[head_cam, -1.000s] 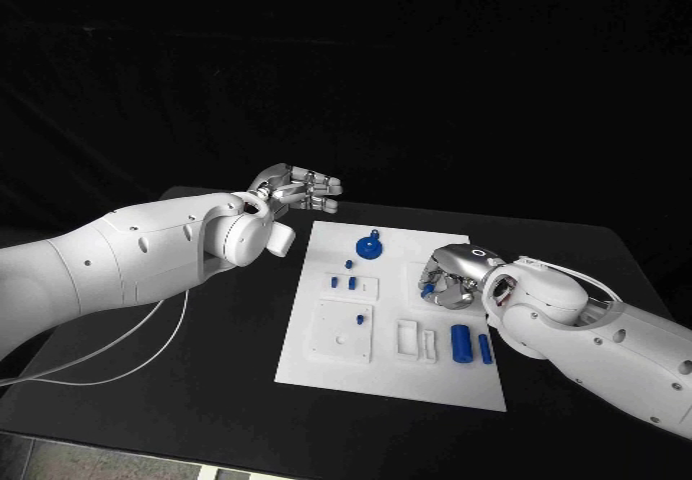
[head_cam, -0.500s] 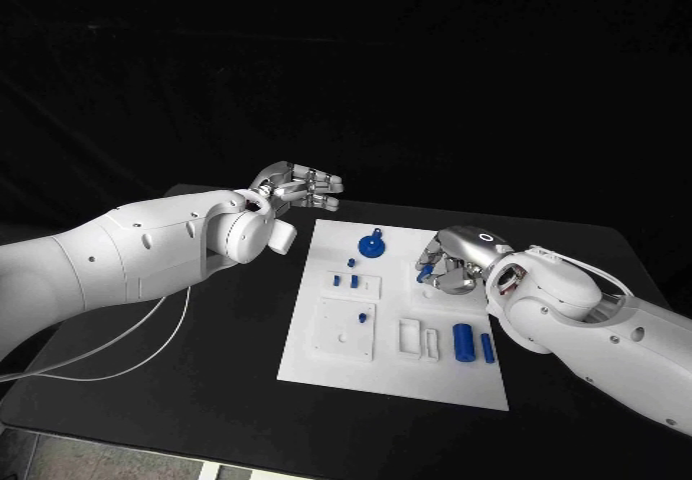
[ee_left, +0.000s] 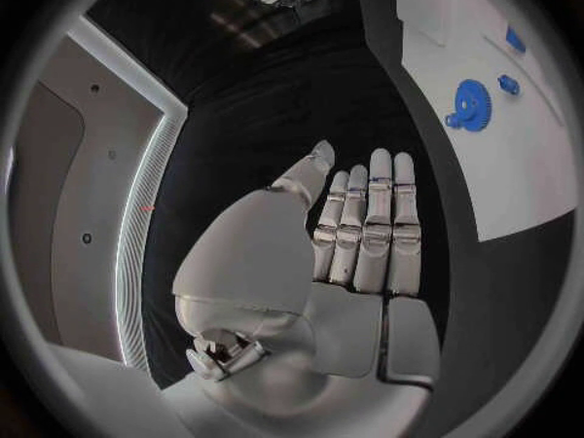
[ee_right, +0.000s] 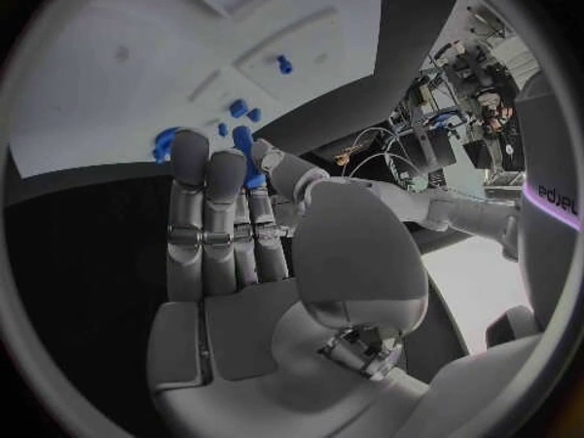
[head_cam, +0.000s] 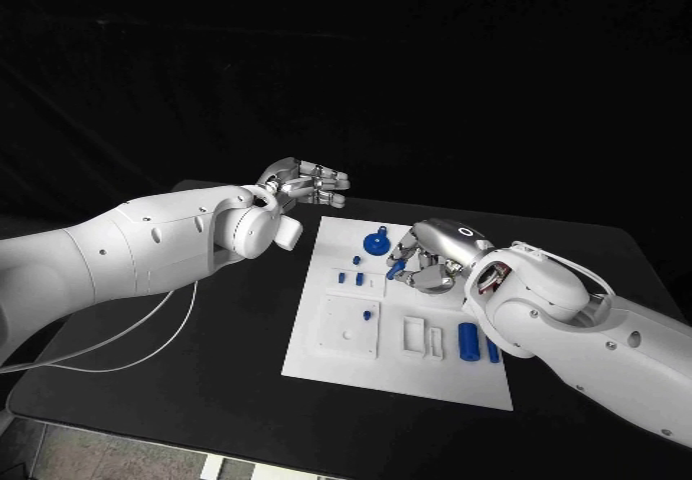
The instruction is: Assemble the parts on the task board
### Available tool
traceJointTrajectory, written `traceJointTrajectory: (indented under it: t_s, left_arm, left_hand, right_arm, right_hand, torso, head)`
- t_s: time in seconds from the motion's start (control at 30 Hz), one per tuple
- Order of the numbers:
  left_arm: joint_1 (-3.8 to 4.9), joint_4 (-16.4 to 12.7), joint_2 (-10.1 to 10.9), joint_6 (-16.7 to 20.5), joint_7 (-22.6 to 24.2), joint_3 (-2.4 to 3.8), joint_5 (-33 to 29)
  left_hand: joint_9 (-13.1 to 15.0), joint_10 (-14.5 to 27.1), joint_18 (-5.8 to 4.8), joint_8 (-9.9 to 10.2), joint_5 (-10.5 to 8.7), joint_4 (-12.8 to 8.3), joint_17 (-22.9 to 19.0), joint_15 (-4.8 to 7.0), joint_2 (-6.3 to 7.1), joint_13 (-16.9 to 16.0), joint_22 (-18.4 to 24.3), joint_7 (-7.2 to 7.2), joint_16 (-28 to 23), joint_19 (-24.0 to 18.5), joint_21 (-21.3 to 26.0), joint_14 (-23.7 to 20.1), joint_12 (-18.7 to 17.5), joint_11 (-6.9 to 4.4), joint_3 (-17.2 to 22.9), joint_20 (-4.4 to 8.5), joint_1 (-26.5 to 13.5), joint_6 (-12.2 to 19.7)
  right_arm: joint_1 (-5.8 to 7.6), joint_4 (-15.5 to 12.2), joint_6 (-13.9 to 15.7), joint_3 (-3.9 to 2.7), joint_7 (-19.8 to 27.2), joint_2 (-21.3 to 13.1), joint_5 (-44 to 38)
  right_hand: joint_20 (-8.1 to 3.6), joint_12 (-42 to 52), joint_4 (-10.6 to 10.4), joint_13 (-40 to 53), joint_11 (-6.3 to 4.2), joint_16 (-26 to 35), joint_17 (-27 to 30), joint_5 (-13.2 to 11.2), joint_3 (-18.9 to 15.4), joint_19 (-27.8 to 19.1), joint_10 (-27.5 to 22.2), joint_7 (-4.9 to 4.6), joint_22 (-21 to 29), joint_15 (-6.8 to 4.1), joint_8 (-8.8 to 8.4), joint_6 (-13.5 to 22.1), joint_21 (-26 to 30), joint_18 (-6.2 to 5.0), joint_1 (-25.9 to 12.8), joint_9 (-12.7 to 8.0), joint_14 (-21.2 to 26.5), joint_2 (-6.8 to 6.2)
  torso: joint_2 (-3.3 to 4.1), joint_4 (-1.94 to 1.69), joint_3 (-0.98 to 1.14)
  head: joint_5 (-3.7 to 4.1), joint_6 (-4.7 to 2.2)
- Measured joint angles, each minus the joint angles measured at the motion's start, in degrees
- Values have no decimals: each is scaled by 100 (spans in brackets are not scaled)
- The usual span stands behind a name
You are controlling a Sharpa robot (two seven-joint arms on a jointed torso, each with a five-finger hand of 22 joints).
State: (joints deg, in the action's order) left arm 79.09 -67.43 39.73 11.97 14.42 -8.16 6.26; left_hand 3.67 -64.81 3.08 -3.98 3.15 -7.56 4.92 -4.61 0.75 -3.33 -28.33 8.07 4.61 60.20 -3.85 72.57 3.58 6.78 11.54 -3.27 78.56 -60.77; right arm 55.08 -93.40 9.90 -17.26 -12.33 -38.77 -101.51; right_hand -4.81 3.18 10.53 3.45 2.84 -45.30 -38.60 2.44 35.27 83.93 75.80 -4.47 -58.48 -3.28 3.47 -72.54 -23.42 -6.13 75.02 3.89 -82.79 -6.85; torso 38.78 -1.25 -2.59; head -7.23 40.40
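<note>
Your right hand (head_cam: 430, 262) is center-right of the head view, over the task board's (head_cam: 335, 362) upper right, pinching a small blue part (head_cam: 395, 268) btwn thumb and a finger, other fingers bent and close together. Blue gear (head_cam: 375, 243) sits just upper-left of it on the board. Left hand (head_cam: 303, 184) is up top, left of center, off the board's far corner, holding nothing; fingers straight, side by side.

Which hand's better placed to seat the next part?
Right. The right hand is over the task board, pinching a small blue part; the left hand hovers off the board, holding nothing.
</note>
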Motion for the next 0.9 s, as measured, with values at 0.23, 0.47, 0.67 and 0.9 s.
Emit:
traceJointTrajectory:
  t_s: [0.23,0.47,0.67,0.9]
  left_arm:
    - [0,30,-45,-7,-1,0,0]
    - [0,54,-93,-18,-2,0,0]
    - [0,65,-112,-28,-4,-1,0]
    - [0,71,-134,-40,-7,-1,-1]
  left_hand:
    - [0,0,0,0,0,0,0,0,0,0,0,0,0,0,0,0,0,0,0,0,0,0]
    - [0,0,0,0,0,-16,0,0,0,0,0,0,0,0,-23,0,0,0,-16,0,0,0]
    - [-1,0,0,0,0,-16,0,0,0,0,0,0,0,0,-23,0,0,0,-16,0,0,0]
    - [-1,0,0,0,0,-16,0,0,0,0,0,0,0,0,-23,0,0,0,-16,0,0,0]
  right_arm:
    - [-4,-105,-3,353,40,331,-67]
    - [-6,-103,-16,615,95,556,-161]
    - [-6,-66,-29,790,132,648,-231]
    - [-6,60,-67,951,149,745,-305]
  right_hand:
    - [1,-12,17,1,-1,0,0,-1,15,0,0,-1,-12,0,-13,2,0,-1,-29,4,0,28]
    - [1,7,45,2,-2,5,4,2,5,0,-1,-4,-25,1,-16,5,0,-1,-30,4,0,28]
    - [2,9,63,3,-3,5,6,22,15,0,-2,-5,-30,1,-17,7,0,-1,-38,4,0,21]
    - [2,9,73,5,-11,5,12,22,24,0,-10,-7,-40,1,-4,10,0,-1,-67,2,-1,51]
  torso:
    - [0,-8,0]
    - [2,-8,-3]
    - [2,-5,-3]
    - [2,-2,0]
  head:
    - [-85,14]
    - [-136,19]
    - [-170,32]
    - [-166,35]
